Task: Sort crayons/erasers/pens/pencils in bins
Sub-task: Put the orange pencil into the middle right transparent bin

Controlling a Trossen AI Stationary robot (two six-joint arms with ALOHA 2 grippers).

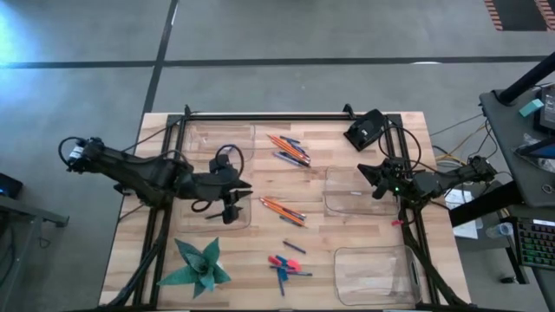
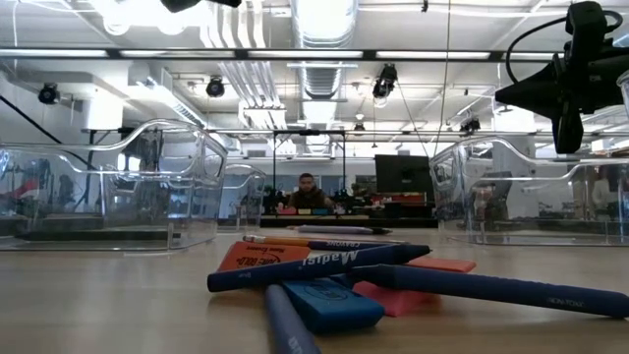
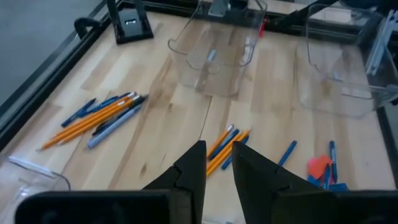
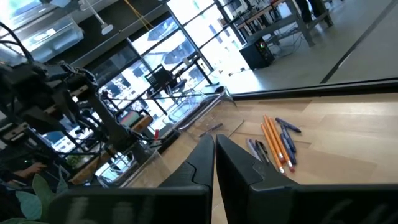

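Note:
My left gripper [image 1: 244, 189] hangs above the near-left bin [image 1: 217, 215], pointing toward the table's right; its fingers [image 3: 194, 169] stand slightly apart with nothing between them. One bunch of orange pencils and blue pens [image 1: 290, 148] lies at the far middle, and another [image 1: 283, 209] [image 3: 227, 145] lies just right of my left gripper. A lone blue pen [image 1: 293, 247] lies nearer the front. The pink-red and blue erasers [image 1: 279, 263] [image 2: 329, 300] lie with blue pens at the near middle. My right gripper [image 1: 366, 170] [image 4: 214, 160] waits shut at the right, over the right-middle bin [image 1: 354, 192].
Two more clear bins stand at the far left [image 1: 217, 139] and near right [image 1: 375, 274]. A green leafy ornament [image 1: 199, 265] sits at the near left, and a black device [image 1: 366, 131] at the far right. Black frame rails run along both sides.

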